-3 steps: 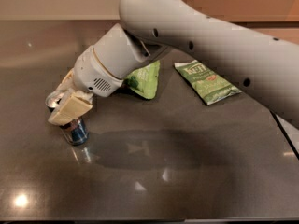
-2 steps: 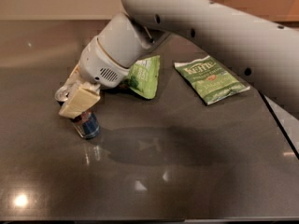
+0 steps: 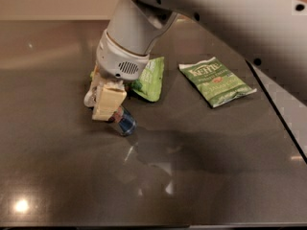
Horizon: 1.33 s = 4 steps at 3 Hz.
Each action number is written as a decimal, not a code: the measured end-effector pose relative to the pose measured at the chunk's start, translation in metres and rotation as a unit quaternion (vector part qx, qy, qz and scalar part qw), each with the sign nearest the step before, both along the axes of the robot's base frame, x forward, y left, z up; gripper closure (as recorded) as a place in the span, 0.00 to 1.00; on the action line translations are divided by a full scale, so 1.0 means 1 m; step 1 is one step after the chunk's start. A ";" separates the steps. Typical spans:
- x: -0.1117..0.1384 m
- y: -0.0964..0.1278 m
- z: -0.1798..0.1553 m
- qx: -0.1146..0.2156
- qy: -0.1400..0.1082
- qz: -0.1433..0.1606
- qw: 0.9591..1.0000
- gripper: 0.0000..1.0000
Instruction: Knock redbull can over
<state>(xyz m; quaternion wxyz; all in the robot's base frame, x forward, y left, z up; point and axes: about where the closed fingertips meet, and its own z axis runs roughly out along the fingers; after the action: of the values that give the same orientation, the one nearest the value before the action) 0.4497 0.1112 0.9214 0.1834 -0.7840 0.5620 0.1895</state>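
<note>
The redbull can (image 3: 126,123) is held just above the dark grey table (image 3: 201,176), left of centre. Its dark blue lower body shows, and it leans with that end pointing down-right. Its top shows at the left of my gripper (image 3: 101,103). The gripper, cream and white, hangs from the large white arm (image 3: 134,28) and holds the can between its fingers.
A light green snack bag (image 3: 151,80) lies just behind the gripper, partly hidden by the arm. A second green snack bag (image 3: 217,81) lies flat at the right. The table's right edge (image 3: 283,119) runs diagonally at the far right.
My gripper has moved to the right across the table. The can has gone with it and now leans instead of standing upright. The bags have not moved.
</note>
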 end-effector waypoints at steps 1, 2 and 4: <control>-0.007 -0.016 -0.006 -0.053 -0.021 0.024 0.998 1.00; -0.013 -0.022 -0.014 -0.089 -0.035 0.047 0.994 0.82; -0.026 -0.022 -0.027 -0.136 -0.070 0.085 0.985 0.36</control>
<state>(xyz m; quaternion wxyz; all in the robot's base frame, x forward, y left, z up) 0.4237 0.0890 0.8946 0.0974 -0.8576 0.5000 0.0714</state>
